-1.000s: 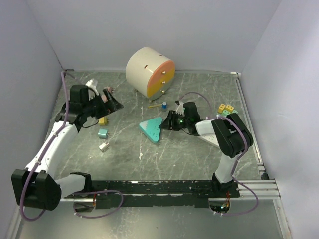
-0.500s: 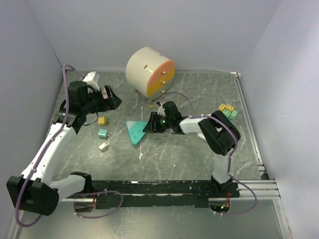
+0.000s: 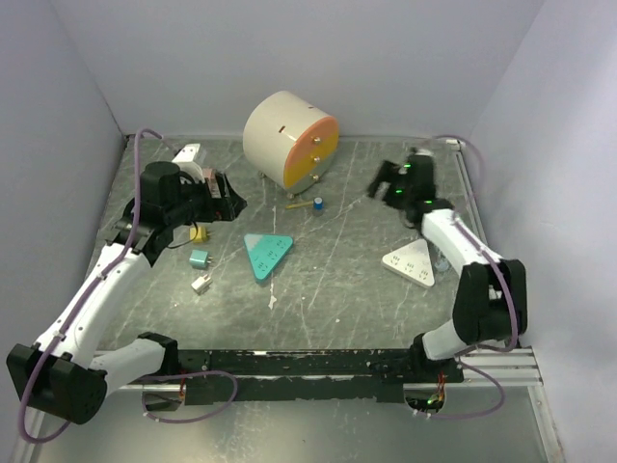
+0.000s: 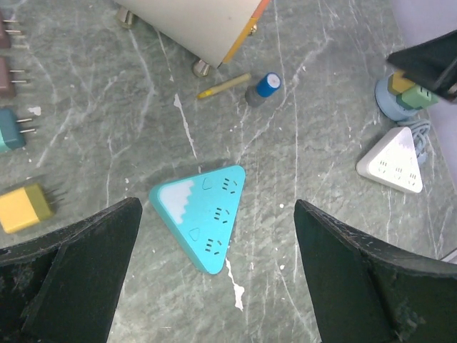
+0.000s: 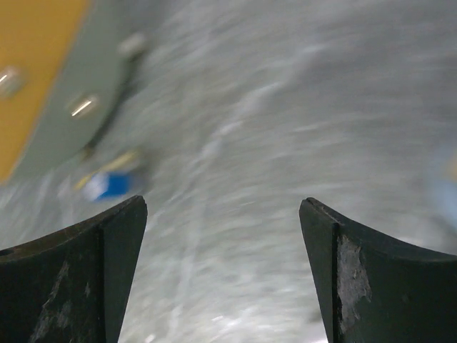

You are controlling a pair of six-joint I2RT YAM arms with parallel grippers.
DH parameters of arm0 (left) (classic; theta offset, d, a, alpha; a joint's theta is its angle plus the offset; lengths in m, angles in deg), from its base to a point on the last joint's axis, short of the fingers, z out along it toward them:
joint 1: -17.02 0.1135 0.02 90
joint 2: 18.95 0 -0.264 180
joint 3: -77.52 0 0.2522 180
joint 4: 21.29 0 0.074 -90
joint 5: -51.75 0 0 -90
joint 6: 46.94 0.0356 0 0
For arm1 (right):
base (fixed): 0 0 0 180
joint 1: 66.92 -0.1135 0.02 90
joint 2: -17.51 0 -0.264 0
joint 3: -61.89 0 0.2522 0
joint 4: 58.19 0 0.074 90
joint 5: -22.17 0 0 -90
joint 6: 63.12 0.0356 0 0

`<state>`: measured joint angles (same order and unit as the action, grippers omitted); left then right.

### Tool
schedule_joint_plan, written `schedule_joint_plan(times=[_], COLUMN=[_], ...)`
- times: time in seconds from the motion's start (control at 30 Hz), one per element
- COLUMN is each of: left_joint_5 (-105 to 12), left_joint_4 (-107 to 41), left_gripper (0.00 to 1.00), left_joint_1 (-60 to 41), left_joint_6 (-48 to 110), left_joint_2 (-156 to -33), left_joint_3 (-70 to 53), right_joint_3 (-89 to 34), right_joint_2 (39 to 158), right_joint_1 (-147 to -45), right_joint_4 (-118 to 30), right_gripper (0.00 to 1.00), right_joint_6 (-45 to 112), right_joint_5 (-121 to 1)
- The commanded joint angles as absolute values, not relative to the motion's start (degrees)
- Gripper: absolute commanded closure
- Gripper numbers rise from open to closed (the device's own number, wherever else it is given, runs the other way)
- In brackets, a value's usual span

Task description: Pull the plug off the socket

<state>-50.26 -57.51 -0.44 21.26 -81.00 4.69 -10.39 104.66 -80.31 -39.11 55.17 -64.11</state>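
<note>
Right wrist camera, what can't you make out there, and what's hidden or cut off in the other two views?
1. Right wrist view: motion blur smears everything; the blue-capped item is only a blob.
2. Left wrist view: the plugs at the left edge are cut off by the frame.
3. Top view: the right arm largely hides the coloured stack beside the white socket; the teal socket's holes are too small to read.

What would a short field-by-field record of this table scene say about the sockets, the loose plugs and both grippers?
teal socket: flat on the table, outlets empty
white socket: flat, to the right, no plug seen in it
loose plugs: yellow plug, teal plug, white plug, left of the teal socket
left gripper: open, holding nothing
right gripper: open, holding nothing
</note>
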Motion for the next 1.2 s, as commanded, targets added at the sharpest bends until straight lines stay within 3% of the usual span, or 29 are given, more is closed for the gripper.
schedule_joint_plan(times=[0.0,0.27,0.53,0.7,1.17], left_joint_5=[-48.2,-48.9,-50.6,-51.2,-49.3], left_joint_4=[-57.7,-57.1,-56.2,-56.0,-57.3], left_gripper=[0.0,0.0,0.0,0.0,0.01], left_joint_1=[-2.4,-3.8,-5.1,-5.1,-5.1], left_joint_6=[22.3,22.1,22.0,22.1,22.3], left_joint_2=[-80.6,-80.7,-81.1,-81.0,-83.6], left_joint_3=[4.8,5.5,6.0,6.1,5.8], right_joint_3=[-9.6,-5.2,-6.4,-3.6,-5.9], right_joint_2=[100.0,98.1,109.8,113.3,119.9], right_joint_1=[-66.8,-47.1,-39.6,-41.5,-69.9], right_joint_4=[-29.7,-34.6,-41.5,-48.3,-45.2], right_gripper=[0.1,0.09,0.1,0.23,0.31], right_joint_6=[53.7,60.5,58.3,59.8,52.0], right_joint_5=[-78.0,-78.2,-58.5,-50.0,-54.5])
